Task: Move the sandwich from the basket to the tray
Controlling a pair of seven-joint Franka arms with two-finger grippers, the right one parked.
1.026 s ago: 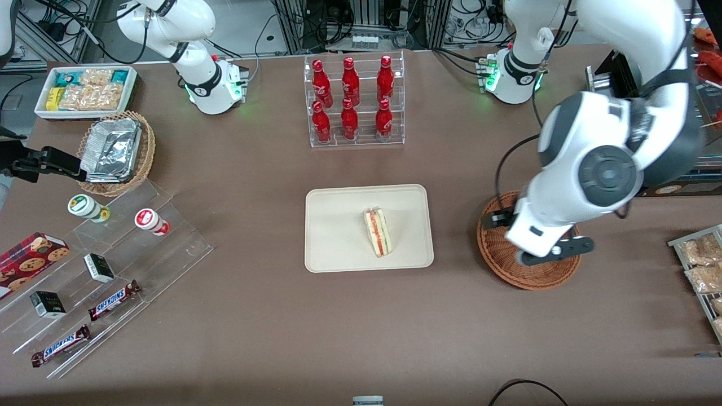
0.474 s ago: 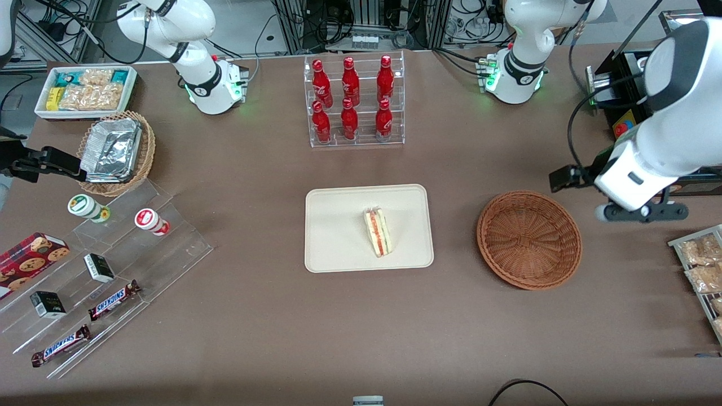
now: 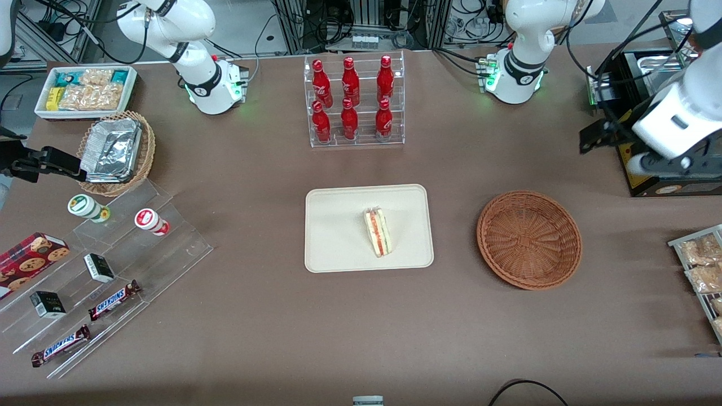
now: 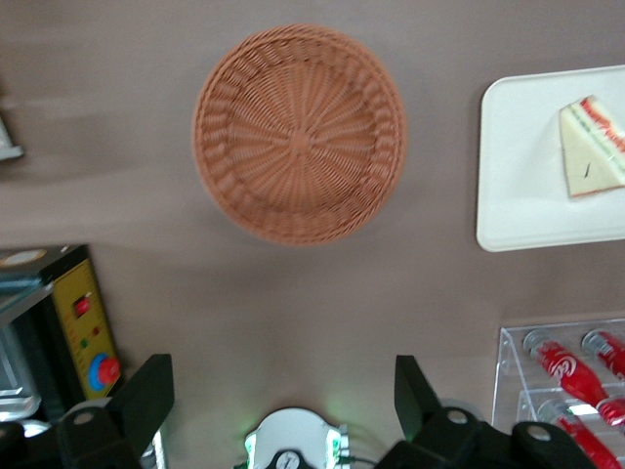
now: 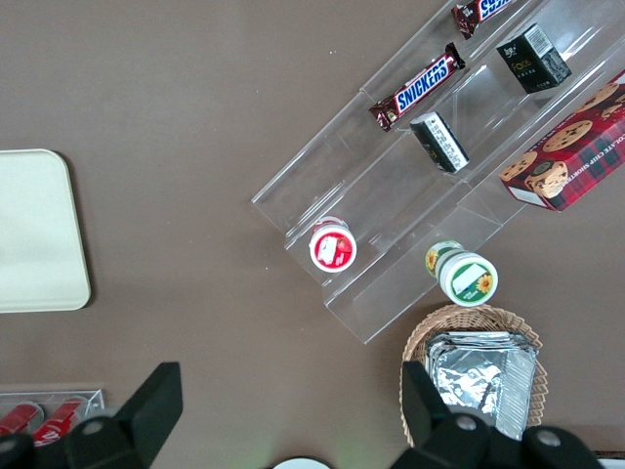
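Claw [image 4: 278, 396] open, now off basket [image 3: 529, 239].

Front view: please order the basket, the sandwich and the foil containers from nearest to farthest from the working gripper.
From the open gripper, raised at the working arm's end:
1. Basket, empty, nearest.
2. Sandwich, on the tray mid-table.
3. Foil containers, at the parked arm's end.
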